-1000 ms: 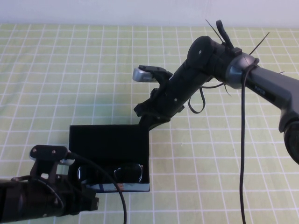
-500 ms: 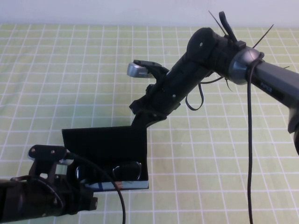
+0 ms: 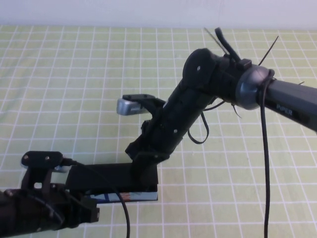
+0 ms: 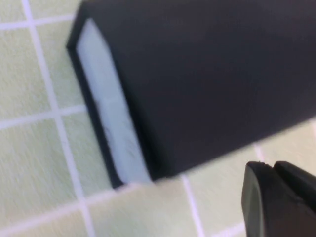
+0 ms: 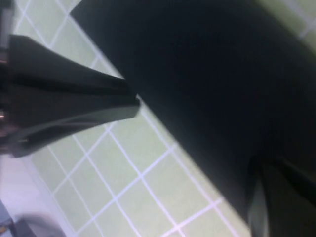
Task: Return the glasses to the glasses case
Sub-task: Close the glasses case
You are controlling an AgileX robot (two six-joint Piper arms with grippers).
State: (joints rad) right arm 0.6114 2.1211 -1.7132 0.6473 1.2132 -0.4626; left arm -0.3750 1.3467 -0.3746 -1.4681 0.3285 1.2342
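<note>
The glasses case sits on the desk near the front edge, a bit left of the middle. Its black lid lies down flat over the box, so the glasses cannot be seen. A thin blue and white side with a small orange mark shows along the front. The right gripper is at the far right end of the case, with its tip right on the lid. In the right wrist view its two fingers stand apart, with nothing between them. The left gripper is low at the front left, just beside the near left corner of the case. The left gripper is closed.
</note>
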